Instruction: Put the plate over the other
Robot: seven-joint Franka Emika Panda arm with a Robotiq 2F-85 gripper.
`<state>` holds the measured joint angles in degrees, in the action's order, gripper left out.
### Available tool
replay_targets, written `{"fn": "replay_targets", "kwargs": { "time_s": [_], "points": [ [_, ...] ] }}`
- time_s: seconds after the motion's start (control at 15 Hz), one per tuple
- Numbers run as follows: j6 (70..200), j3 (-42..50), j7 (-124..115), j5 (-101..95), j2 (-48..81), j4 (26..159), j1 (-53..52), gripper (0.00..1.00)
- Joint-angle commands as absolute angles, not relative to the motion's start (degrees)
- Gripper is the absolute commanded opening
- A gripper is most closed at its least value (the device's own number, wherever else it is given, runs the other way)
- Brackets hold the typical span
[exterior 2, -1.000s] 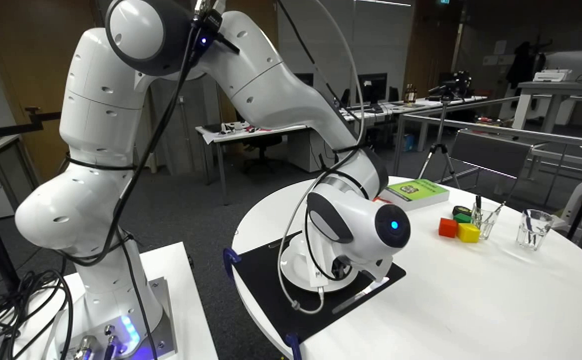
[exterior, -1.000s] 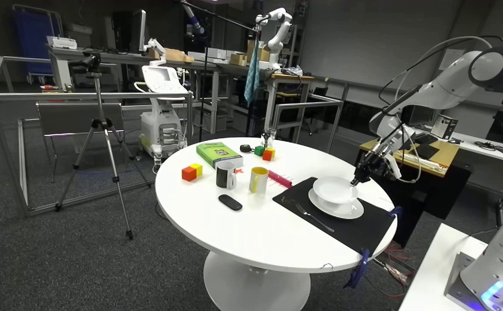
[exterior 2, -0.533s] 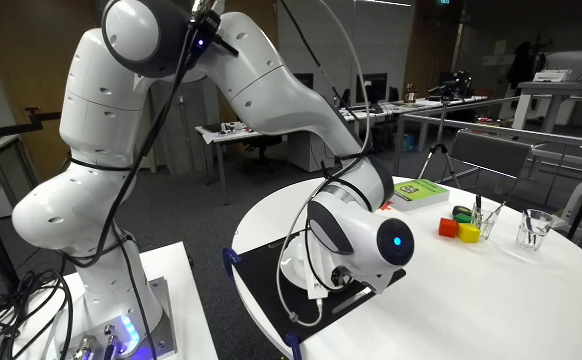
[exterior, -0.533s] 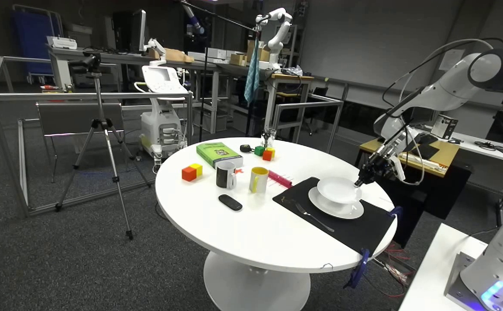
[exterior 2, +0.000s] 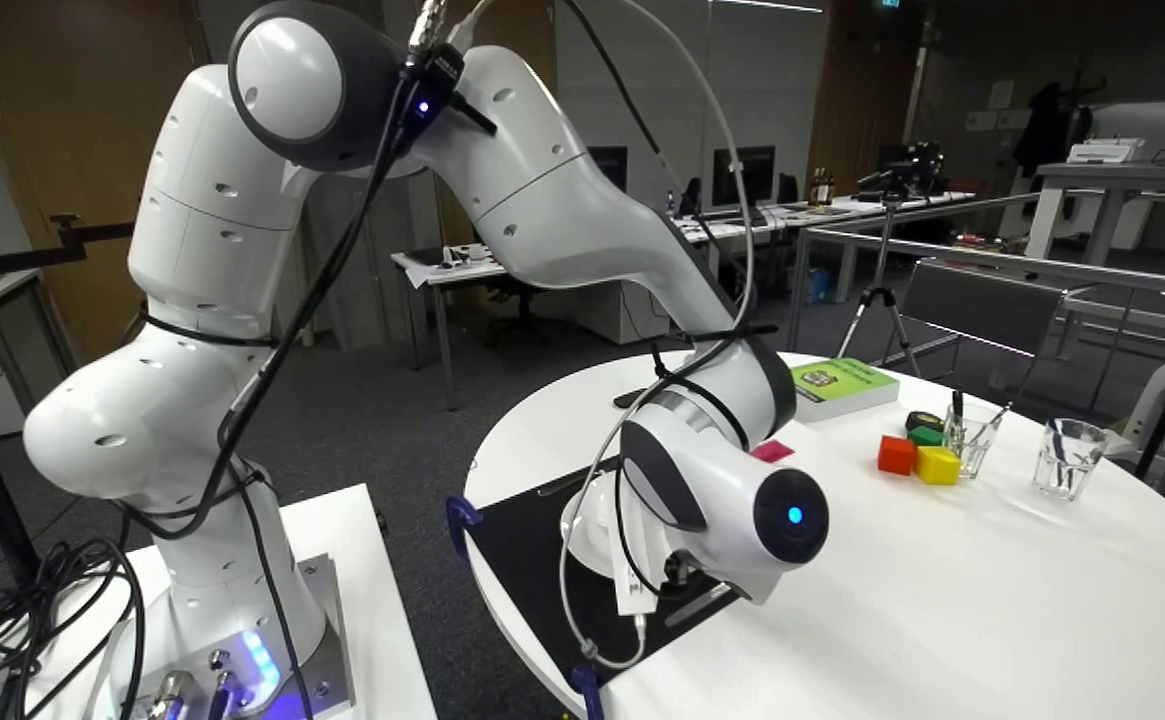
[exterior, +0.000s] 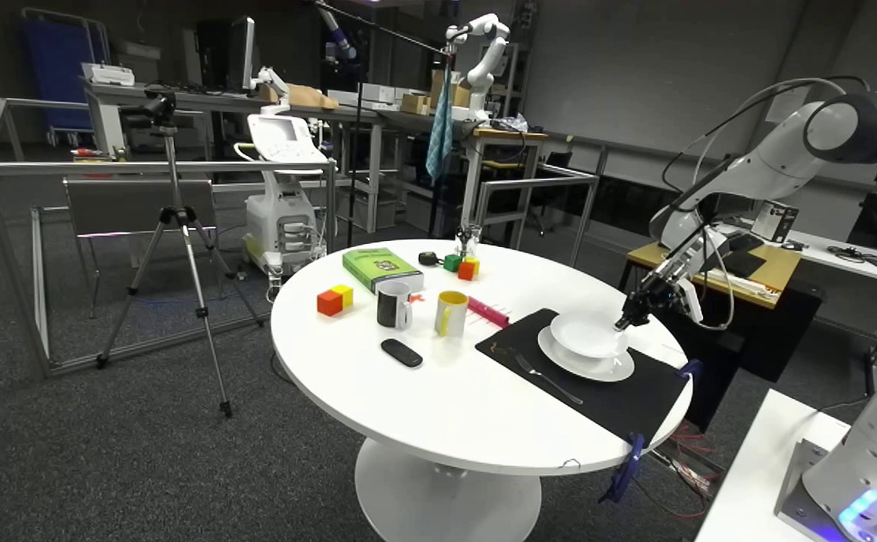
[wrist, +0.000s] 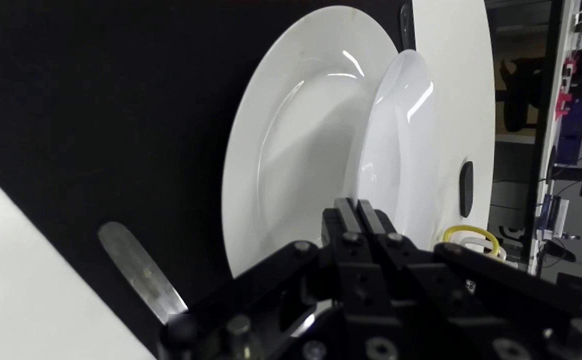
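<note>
Holding the upper plate [exterior: 589, 333], gripper [wrist: 354, 202] pinching its right rim in an exterior view, tilted above the lower plate [exterior: 605, 371] on the black mat [exterior: 634, 403]. Can't tell if plates touch. Lifting and lining up look mostly done; lowering, levelling, release pending.

Dim wall [exterior: 656, 90], bright tabletop [exterior: 438, 391], glare streaks and shadow on lower plate [wrist: 295, 145]
</note>
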<state>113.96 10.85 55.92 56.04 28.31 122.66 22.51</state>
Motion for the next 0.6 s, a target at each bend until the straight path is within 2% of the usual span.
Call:
{"fn": "replay_targets", "kwargs": {
  "time_s": [0.0, 0.53],
  "points": [
    [109.41, 10.63, 57.82, 57.46, 29.37, 120.72, 24.30, 0.01],
    [106.34, 10.94, 58.36, 57.01, 32.67, 118.09, 25.87, 0.01]
  ]
}}
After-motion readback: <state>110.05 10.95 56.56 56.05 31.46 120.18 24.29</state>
